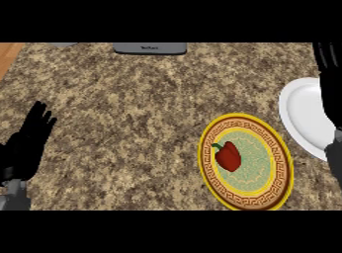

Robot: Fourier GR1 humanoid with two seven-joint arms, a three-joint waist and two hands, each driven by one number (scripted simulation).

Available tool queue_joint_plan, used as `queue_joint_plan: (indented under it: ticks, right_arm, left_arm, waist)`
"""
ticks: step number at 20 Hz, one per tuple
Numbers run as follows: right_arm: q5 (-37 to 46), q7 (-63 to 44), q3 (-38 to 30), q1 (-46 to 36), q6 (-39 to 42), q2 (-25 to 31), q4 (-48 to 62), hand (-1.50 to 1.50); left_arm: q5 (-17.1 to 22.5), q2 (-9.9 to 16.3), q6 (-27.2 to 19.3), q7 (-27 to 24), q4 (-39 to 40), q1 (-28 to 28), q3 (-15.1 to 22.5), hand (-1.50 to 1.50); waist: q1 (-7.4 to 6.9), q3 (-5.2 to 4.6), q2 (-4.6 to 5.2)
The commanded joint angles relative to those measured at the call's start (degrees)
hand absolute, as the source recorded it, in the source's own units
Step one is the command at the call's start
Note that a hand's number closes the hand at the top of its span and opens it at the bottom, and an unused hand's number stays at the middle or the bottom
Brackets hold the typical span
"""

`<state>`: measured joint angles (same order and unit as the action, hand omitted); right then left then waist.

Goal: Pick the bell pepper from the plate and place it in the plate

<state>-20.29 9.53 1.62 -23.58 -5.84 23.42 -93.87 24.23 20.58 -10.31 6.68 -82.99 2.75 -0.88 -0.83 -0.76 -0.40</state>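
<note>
Speckled granite counter (pixel 130 99): red bell pepper (pixel 229 155) on patterned yellow-rimmed plate (pixel 276 153); white plate (pixel 302 113) beside it, under right hand (pixel 338 84), fingers straight; left hand (pixel 24 146) resting, fingers relaxed.

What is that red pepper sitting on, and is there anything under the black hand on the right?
The red bell pepper lies on a patterned plate with a yellow rim. The right robot hand covers part of a white plate; whatever lies beneath it is hidden.

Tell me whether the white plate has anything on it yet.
Empty, as far as it shows. The white plate has a bare surface, though the right hand covers its right part. The bell pepper lies on the patterned plate.
</note>
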Motion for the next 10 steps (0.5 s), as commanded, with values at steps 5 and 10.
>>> queue_joint_plan:
  ticks: [5,10]
  right_arm:
    - [4.38,-12.99,19.53,0.28,1.12,-9.42,6.55,1.5]
    - [24.92,-5.29,23.79,7.49,-18.62,-13.71,8.79,-1.5]
  left_arm:
    - [-9.36,3.21,3.99,-7.98,-0.36,1.43,5.44,0.0]
    - [-12.07,0.97,3.62,-11.22,0.31,-1.45,8.49,0.0]
  waist:
    - [-1.37,0.52,1.2]
    - [0.7,0.72,0.54]
